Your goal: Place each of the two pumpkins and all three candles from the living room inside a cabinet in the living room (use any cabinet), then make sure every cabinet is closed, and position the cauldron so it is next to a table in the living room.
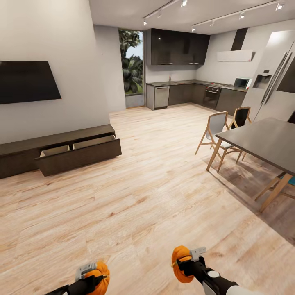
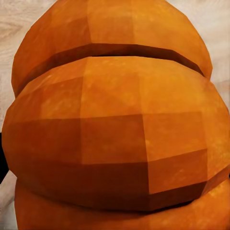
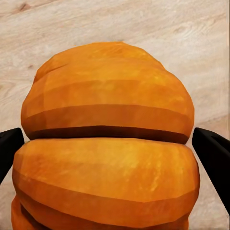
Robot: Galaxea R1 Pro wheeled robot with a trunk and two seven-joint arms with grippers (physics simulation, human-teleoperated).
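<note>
Carrying both pumpkins; this is the transport leg toward the cabinet.

Nearest, at the lower edge of the head view: my left tool is clamped on 1 pumpkin, and my right tool is clamped on the other pumpkin. In the left wrist view the left pumpkin crowds the lens, so I cannot make out the fingers there. In the right wrist view the right pumpkin sits between 2 dark fingers, which press on its sides. Both are held clear above the wood floor.

Orientation: ribs run across both wrist views, so I judge each stem axis lies roughly sideways to the tool's line of sight. No stem visible. The bodies are near round, with no real long axis.

Farther out, ahead and to the left: the cabinet stands against the wall under the TV, with 1 drawer pulled open and its tan interior looking empty. A dining table with chairs stands at right.

Next move, as I judge it: drive the base left-forward to the open drawer, stop short of its front, then lower 1 pumpkin in at a time. Candles and cauldron not yet handled.
</note>
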